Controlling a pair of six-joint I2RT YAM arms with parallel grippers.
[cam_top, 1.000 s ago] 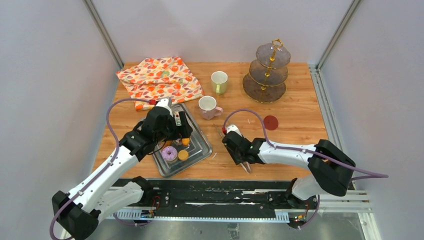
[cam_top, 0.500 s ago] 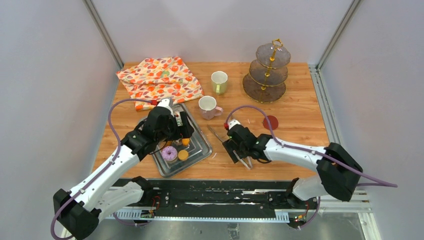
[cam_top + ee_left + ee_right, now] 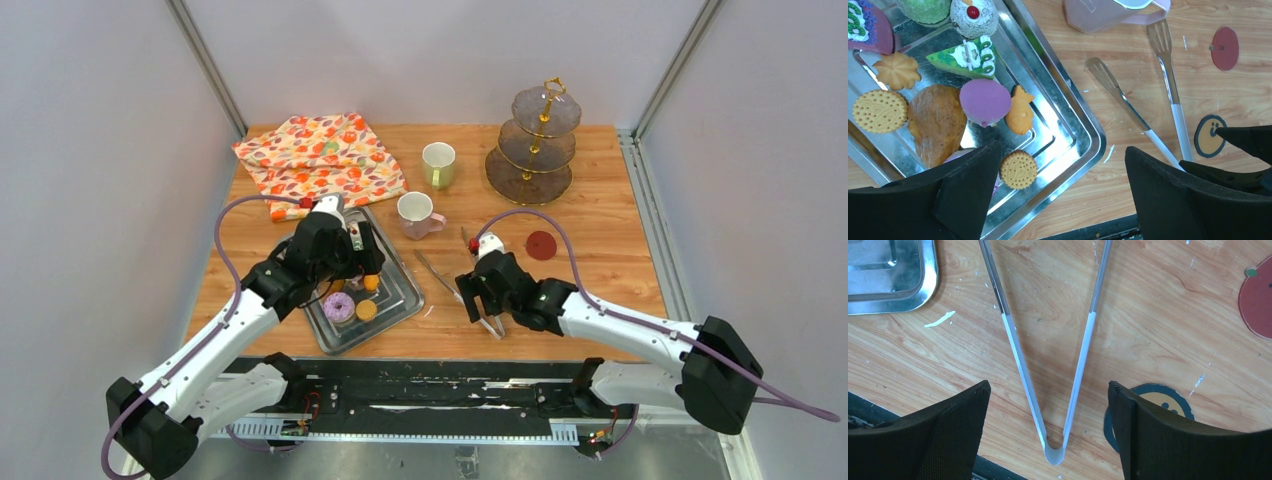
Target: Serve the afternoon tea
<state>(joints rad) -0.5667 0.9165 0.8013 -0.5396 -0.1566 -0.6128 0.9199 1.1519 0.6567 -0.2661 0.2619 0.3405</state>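
A steel tray holds the pastries: a purple cake, a green cake wedge, a fish-shaped cookie and round orange cookies. The pink-iced donut lies at the tray's near end. My left gripper hangs open over the tray's right side with nothing between its fingers. The pink mug and pale-green mug stand behind the tray. My right gripper is open, its fingers on either side of the metal tongs and apart from them. The tongs lie spread on the table.
A three-tier cake stand stands at the back right. The orange floral cloth lies at the back left. A red sticker and a yellow smiley sticker are stuck flat on the wood.
My right gripper has opened and let go of the tongs, which have spread apart on the table. Its arm has risen. The left arm has stayed put.
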